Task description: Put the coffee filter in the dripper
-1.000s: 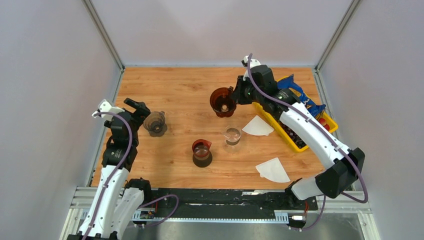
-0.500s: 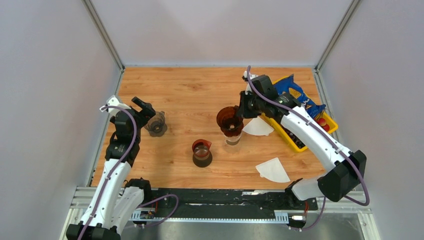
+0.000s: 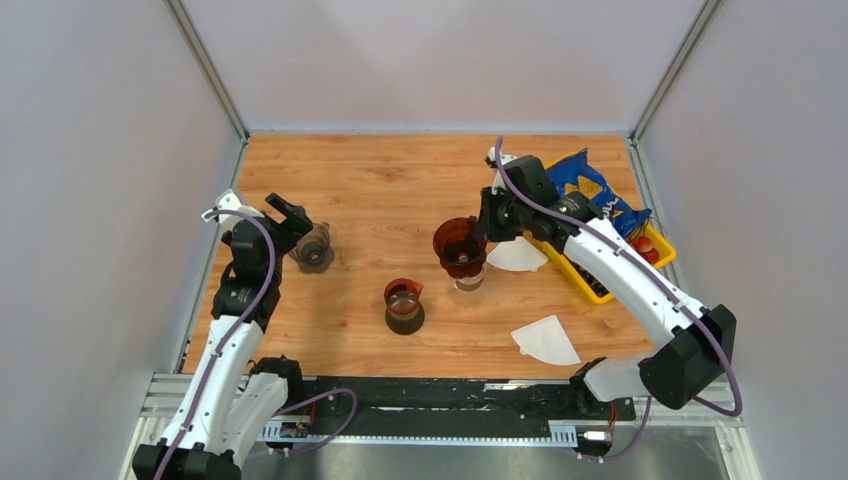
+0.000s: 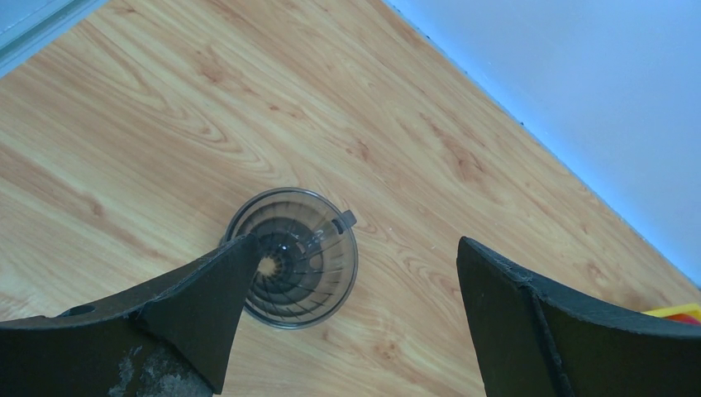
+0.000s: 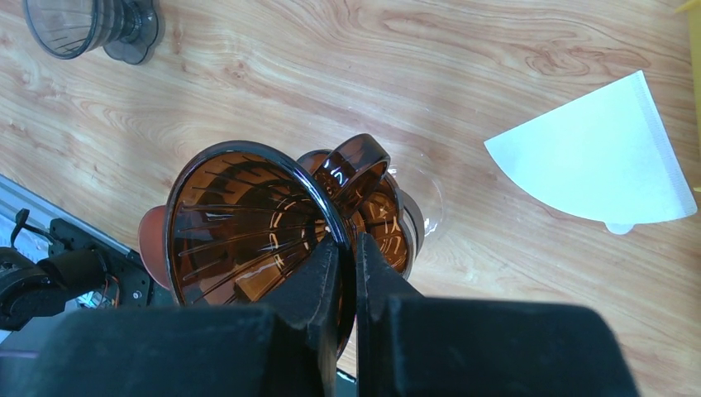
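My right gripper [image 3: 481, 228] is shut on the rim of an amber ribbed dripper [image 3: 458, 240], one finger inside the cone and one outside [image 5: 347, 248]. The dripper [image 5: 244, 219] hangs tilted right over a clear glass [image 3: 470, 282]. A white fan-shaped coffee filter [image 3: 517, 254] lies flat on the wood just right of it, seen also in the right wrist view [image 5: 599, 161]. A second filter [image 3: 546, 340] lies nearer the front. My left gripper [image 3: 290, 215] is open above a smoky grey dripper [image 4: 302, 256], which stands upright on the table.
A dark red glass server [image 3: 404, 305] stands in the middle near the front. A yellow bin [image 3: 658, 243] with a blue bag [image 3: 585, 180] sits at the right edge. Grey walls close the table on three sides.
My right arm has carried the amber dripper from the back centre toward the front, over the clear glass. My left gripper has shifted slightly right, closer over the grey dripper.
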Motion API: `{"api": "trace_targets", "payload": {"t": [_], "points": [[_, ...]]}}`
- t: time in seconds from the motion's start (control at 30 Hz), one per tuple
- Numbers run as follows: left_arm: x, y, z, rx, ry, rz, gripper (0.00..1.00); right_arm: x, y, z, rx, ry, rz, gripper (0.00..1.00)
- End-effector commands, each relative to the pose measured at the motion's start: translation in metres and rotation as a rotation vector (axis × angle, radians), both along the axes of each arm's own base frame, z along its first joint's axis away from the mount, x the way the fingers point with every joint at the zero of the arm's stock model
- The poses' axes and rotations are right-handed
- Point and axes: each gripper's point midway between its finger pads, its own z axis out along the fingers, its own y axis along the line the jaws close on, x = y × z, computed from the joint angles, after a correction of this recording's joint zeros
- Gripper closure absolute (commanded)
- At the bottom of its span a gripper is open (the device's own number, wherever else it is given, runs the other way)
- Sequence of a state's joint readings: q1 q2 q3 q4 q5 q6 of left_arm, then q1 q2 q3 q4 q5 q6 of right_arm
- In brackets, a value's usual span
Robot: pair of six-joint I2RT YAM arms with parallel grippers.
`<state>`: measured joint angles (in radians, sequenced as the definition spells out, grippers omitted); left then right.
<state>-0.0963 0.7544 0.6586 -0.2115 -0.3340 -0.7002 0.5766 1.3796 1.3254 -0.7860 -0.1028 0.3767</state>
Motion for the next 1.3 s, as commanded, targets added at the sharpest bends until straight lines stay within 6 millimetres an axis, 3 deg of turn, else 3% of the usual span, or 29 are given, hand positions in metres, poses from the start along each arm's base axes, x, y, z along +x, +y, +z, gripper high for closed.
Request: {"api": "trace_targets", "payload": {"t": [0.0,0.23,0.43,0.63,0.8,0.9,1.13,1.27], "points": [[0.003,0.0,0.007,0.011,-0.03,-0.009,0.0,0.0,-0.009,0.018,0.023,-0.06,-0.035,0.95],[0.003,0.002,0.006,0.013,-0.025,0.003,0.0,-0.006,-0.015,0.013,0.03,-0.044,-0.053,0.92],[0.002,0.002,0.005,0.014,-0.023,0.005,0.0,-0.008,-0.019,0.009,0.026,-0.035,-0.071,0.77],[0.001,0.002,0.006,0.013,-0.026,0.003,0.0,-0.004,-0.022,0.018,0.029,-0.063,-0.095,0.63],[0.001,0.002,0.007,0.013,-0.031,-0.002,0.0,0.002,-0.029,0.035,0.031,-0.118,-0.13,0.4],[0.001,0.002,0.007,0.014,-0.034,-0.002,0.0,0.008,-0.04,0.046,0.017,-0.168,-0.184,0.02],[0.004,-0.001,0.004,0.015,-0.027,-0.019,0.0,0.013,-0.081,0.043,-0.016,-0.193,-0.358,0.0],[0.003,0.001,0.005,0.02,-0.029,-0.006,0.0,0.01,-0.129,0.029,-0.052,-0.129,-0.545,0.0]]}}
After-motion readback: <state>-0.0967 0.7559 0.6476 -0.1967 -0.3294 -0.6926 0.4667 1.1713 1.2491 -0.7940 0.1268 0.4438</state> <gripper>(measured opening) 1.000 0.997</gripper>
